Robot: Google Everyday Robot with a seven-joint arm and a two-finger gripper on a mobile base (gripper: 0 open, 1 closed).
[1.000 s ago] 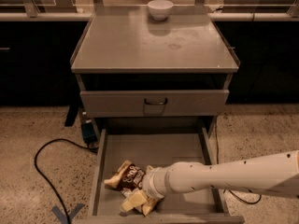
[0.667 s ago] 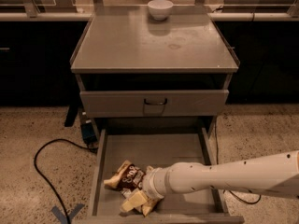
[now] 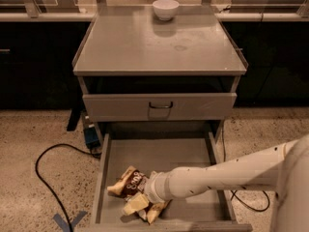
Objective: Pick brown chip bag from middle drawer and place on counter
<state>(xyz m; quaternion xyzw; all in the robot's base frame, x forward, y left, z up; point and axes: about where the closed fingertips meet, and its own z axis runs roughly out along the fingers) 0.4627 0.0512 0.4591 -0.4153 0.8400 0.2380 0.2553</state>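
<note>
The brown chip bag (image 3: 131, 181) lies at the front left of the open middle drawer (image 3: 164, 156), dark brown with a cream end and white script. My gripper (image 3: 145, 204) reaches in from the right on a white arm (image 3: 217, 175). It sits low in the drawer, right against the bag's near right side, and covers part of the bag. The counter (image 3: 145, 47) is the grey cabinet top above.
A white bowl (image 3: 165, 8) stands at the back of the counter. A shut drawer face with a dark loop handle (image 3: 160, 105) is above the open drawer. A black cable (image 3: 46, 178) and a blue tape mark (image 3: 70, 221) lie on the speckled floor at left.
</note>
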